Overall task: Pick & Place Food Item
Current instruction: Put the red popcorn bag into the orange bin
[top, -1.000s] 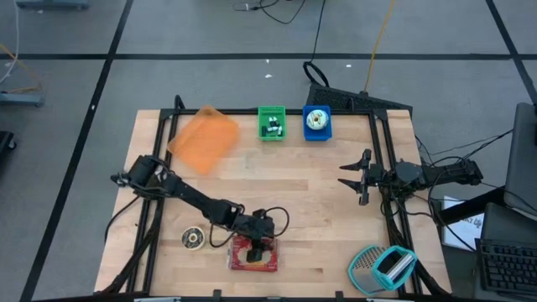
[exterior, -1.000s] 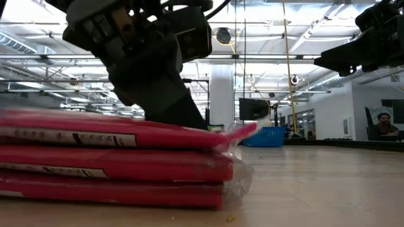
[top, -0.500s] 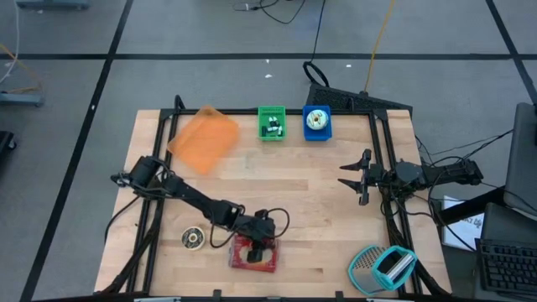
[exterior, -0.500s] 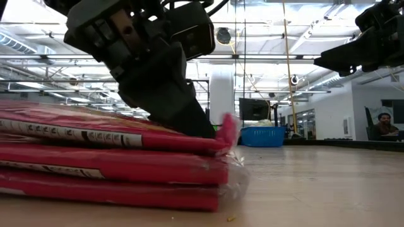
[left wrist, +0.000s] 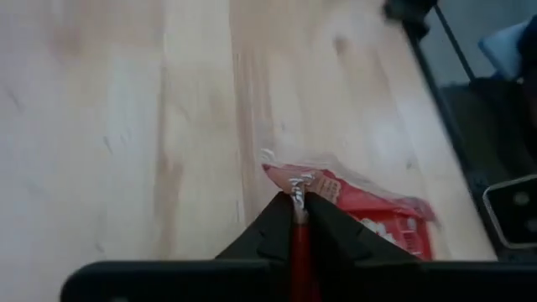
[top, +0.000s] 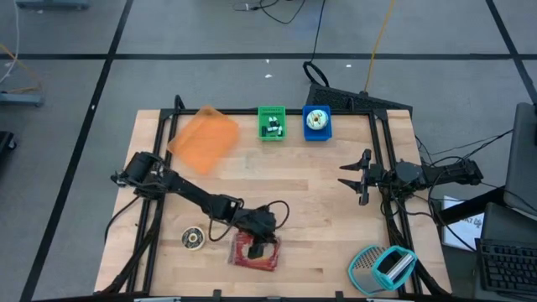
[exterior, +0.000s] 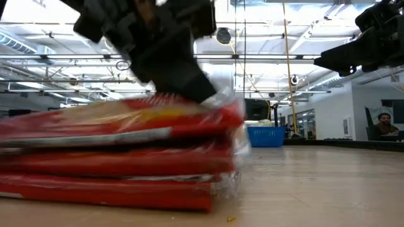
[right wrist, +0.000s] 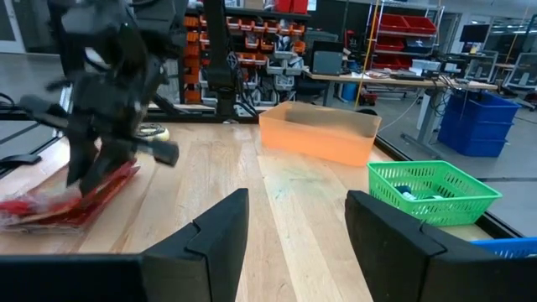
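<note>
Red plastic-wrapped food packet (top: 254,252) with yellow print; translucent orange plastic bin (top: 204,138); green mesh basket (top: 272,122); blue square basket (top: 317,122); pale wooden table top (top: 319,210); black arms.

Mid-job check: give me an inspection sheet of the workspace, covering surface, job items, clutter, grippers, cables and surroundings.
Surface: light wooden table, black frame rails at its sides.
Job's things: red plastic-wrapped food packet near the front edge; orange plastic bin at the back left.
Clutter: green basket, blue basket, small round tin, teal-handled strainer.
Grippers: left gripper shut on the packet's wrapper edge; right gripper open, idle at the right.
Cables: black loop on the left arm, by the packet.
Surroundings: workshop shelving, seated person far off.
</note>
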Motion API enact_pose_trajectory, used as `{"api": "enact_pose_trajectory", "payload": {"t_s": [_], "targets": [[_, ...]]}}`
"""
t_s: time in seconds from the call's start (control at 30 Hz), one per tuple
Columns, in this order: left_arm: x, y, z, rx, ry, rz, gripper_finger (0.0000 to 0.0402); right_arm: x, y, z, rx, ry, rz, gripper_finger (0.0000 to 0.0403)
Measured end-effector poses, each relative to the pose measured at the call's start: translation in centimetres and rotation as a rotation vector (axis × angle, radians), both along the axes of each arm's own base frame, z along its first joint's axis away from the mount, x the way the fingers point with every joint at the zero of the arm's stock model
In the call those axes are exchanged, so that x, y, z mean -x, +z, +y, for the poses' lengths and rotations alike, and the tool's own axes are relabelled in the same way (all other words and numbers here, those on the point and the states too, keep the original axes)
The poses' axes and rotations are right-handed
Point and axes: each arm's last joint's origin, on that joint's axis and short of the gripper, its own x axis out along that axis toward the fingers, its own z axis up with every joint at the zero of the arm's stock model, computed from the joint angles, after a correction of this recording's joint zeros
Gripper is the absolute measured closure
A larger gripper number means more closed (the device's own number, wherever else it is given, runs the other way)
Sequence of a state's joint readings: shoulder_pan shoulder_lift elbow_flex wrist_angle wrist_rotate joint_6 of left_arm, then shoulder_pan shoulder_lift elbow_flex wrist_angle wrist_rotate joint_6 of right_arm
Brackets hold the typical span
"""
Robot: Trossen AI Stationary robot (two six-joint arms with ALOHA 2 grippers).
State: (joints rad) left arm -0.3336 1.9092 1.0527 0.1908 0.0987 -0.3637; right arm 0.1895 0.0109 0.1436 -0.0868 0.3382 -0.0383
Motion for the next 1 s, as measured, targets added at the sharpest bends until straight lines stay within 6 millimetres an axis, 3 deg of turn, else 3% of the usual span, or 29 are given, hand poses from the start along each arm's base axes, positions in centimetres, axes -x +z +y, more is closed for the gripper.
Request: {"api": "enact_pose_trajectory", "payload": {"t_s": [0.2,0.43,0.53,0.9,1.0], "targets": [[0.4,3.7,0.9,-0.114,0.044,-0.143,0.0392,0.0,0.0,0.0,0.0,0.0,0.0,0.0216],[2.0,8.4,1.9,-0.217,0.096,-0.259,0.0371,0.0,0.0,0.0,0.0,0.001,0.0,0.0216],[2.7,9.8,2.3,-0.242,0.108,-0.284,0.0383,0.0,0.0,0.0,0.0,0.001,0.0,0.0216],[7.0,12.8,5.0,-0.488,0.254,-0.16,0.0392,0.0,0.0,0.0,0.0,0.0,-0.001,0.0216],[8.1,13.7,6.2,-0.502,0.296,-0.196,0.0389,0.0,0.0,0.0,0.0,0.0,-0.002,0.0216]]}}
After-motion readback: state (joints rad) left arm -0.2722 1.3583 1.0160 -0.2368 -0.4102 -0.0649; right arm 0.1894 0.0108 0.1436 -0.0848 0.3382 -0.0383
